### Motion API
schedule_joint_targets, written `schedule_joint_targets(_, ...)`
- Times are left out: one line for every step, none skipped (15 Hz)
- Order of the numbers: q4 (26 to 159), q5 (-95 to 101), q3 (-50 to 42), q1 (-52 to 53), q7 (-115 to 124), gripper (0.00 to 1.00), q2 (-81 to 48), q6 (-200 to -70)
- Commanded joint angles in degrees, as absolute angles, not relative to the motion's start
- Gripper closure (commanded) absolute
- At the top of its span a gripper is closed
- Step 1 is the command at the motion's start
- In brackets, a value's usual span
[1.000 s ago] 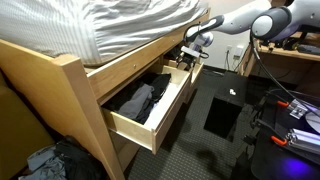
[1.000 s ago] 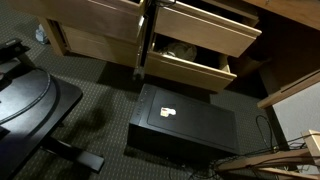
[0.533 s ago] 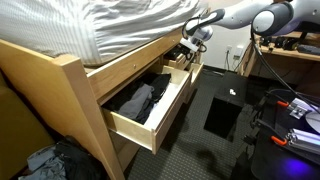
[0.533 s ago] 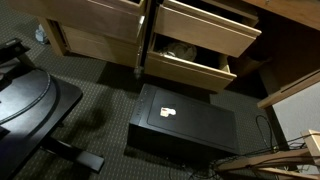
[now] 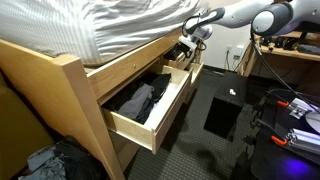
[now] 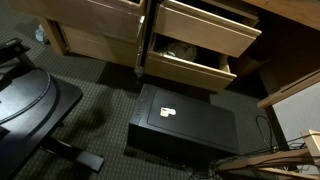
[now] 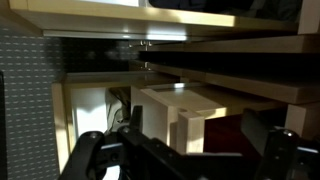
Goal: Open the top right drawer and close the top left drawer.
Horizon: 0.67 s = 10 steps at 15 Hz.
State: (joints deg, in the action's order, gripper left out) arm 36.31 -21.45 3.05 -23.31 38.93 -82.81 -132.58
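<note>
The pine bed frame point(image 5: 70, 80) was seen filling the exterior view from nine o'clock. The top left drawer point(image 5: 135, 128) was found pulled far out at the centre, with dark clothes point(image 5: 140, 100) lying inside. The top right drawer point(image 5: 186, 70) was seen at one o'clock of it, seemingly partly drawn out. The gripper point(image 5: 186, 44) was held just above that drawer's front. In the wrist view its jaws were spread wide and nothing was clamped. For a clean pull, the front edge should be hooked squarely and drawn straight along the runners, so that jamming is avoided.
</note>
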Motion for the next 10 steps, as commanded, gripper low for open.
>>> schedule_joint_targets(36.5, -20.9, 2.1, -23.5, 39.9, 0.0, -83.0, -132.2)
schedule_joint_targets(36.5, -20.7, 1.4, -23.6, 40.3, 0.0, -83.4, -133.2)
schedule_joint_targets(36.4, -20.8, 1.2, -23.9, 40.0, 0.0, -84.0, -134.5)
schedule_joint_targets(36.3, -21.2, 1.1, -24.4, 39.9, 0.0, -84.4, -135.1)
schedule_joint_targets(36.4, -21.3, 1.5, -23.8, 39.5, 0.0, -83.6, -133.5)
schedule_joint_targets(36.1, -21.2, 1.4, -24.1, 39.6, 0.0, -84.0, -133.7)
schedule_joint_targets(36.1, -21.2, 1.3, -24.4, 39.6, 0.0, -84.3, -134.0)
schedule_joint_targets(36.1, -21.2, 1.3, -24.5, 39.6, 0.0, -84.5, -134.3)
schedule_joint_targets(36.1, -21.2, 1.3, -24.5, 39.6, 0.0, -84.5, -134.4)
schedule_joint_targets(36.1, -21.2, 1.3, -24.5, 39.6, 0.0, -84.5, -134.5)
